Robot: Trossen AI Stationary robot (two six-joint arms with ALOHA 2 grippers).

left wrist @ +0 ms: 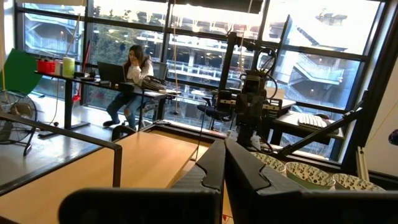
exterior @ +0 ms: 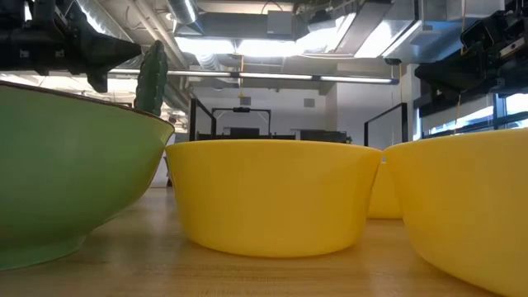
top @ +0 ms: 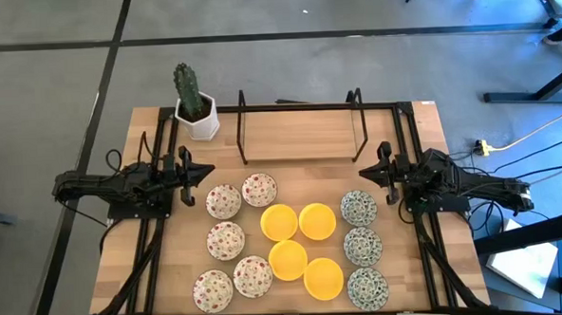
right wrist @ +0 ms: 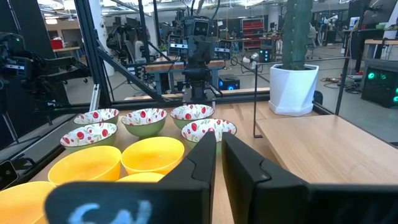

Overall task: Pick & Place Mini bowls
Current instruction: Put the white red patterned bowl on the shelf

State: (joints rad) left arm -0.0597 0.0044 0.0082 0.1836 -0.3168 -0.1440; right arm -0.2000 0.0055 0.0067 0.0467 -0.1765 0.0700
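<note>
Left gripper (top: 208,171) is sitting with fingers pressed together and gripping nothing, hovering off the table just left of the black wire rack (top: 299,128); right gripper (top: 365,174) is mirroring it just right of the rack, fingers nearly together with a thin slit showing in its wrist view, also carrying nothing

Mini bowls are all resting on the table (top: 299,142) in front of the rack, none lifted:
- red-speckled bowls (top: 223,201), five of them, clustering front-left of the rack, nearest the left gripper
- yellow bowls (top: 279,221), four, sitting straight in front of the rack, middle group, some touching each other
- blue-green patterned bowls (top: 358,208), three in a line front-right of the rack, top one just below the right gripper

Cactus pot (top: 196,116) is standing just left of the rack at the back corner, not part of the job

Progress judgement: task is looking unstarted or between picks, since the rack and the bare wood inside it are holding no bowl and both arms are idling at the sides. No drop spot is marked, so the goal location is unclear. All twelve visible bowls are seeming left to move; nearest candidates are the top red-speckled bowl for left, the top patterned bowl for right
</note>
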